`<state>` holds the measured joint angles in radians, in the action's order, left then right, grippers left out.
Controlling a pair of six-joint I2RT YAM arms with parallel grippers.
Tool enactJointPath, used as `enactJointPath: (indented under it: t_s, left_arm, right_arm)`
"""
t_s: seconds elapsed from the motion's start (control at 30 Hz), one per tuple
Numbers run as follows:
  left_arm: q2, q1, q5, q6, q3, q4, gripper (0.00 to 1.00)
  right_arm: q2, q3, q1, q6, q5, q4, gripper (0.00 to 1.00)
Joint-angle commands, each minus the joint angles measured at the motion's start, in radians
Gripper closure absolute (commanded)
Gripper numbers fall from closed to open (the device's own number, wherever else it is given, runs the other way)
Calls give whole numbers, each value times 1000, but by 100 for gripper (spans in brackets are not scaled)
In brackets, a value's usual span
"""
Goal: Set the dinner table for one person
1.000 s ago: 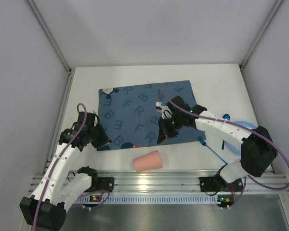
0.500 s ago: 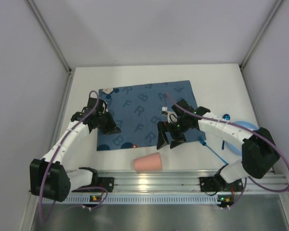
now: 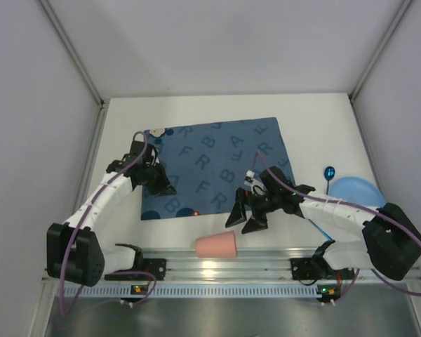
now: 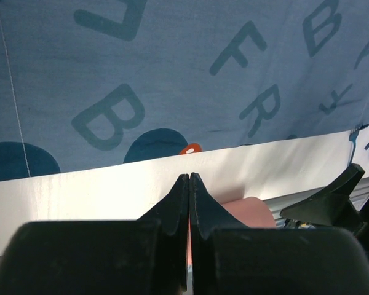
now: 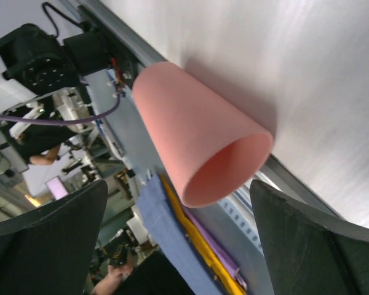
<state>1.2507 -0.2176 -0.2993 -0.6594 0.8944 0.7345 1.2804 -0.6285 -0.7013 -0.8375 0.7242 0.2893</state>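
Task's thing: the dinner table, a large flat matte white tabletop (image 3: 196, 105), fills the middle of the top view. A dark blue letter-printed cloth placemat (image 3: 210, 165) lies a little askew at its centre.
Right gripper (image 3: 244, 220): jaws spread wide and holding nothing, poised just up and right of the cup in the lower centre of the frame.
Left gripper (image 4: 189, 203): fingers pressed together with nothing visible between them, over the placemat's lower left part.
Cup: a pink tapered plastic cup (image 3: 216, 246) lies on its side across the table's front edge, just below the placemat's lower edge and partly over the ribbed metal rail (image 3: 266, 260).
Risk, rolling: the cup is round and lying down, so a finger touching one side first would probably roll it away in a curve.
Risk, edge: a push toward the bottom of the frame could drive it further over the rail and off the table.
Risk, squeeze: the slanted wall may slip out of closing jaws, and a thin wall could buckle.
Around: at the right of the frame, a pale blue round plate (image 3: 356, 189) with a dark blue spoon (image 3: 329, 172) just beside it. A small white object (image 3: 156, 131) sits at the placemat's upper left corner; what it is cannot be told.
In the way: nothing lies between the open fingers and the cup. The rail lies under the cup's lower side.
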Motion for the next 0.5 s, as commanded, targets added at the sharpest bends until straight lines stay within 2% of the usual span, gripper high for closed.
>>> enactJointPath:
  t_s: [0.0, 0.2, 0.33, 0.47]
  left_arm:
    - [-53, 1, 22, 20, 34, 52, 100]
    - [-99, 1, 52, 3, 9, 86, 100]
    - [-125, 1, 71, -11, 3, 104, 100]
    - [-152, 1, 83, -19, -17, 109, 100]
  right_arm:
    - [-38, 49, -55, -204, 40, -339, 1]
    - [81, 67, -246, -409, 18, -661, 3]
    - [186, 33, -314, -456, 61, -753, 5]
    - [214, 26, -317, -448, 81, -773, 4]
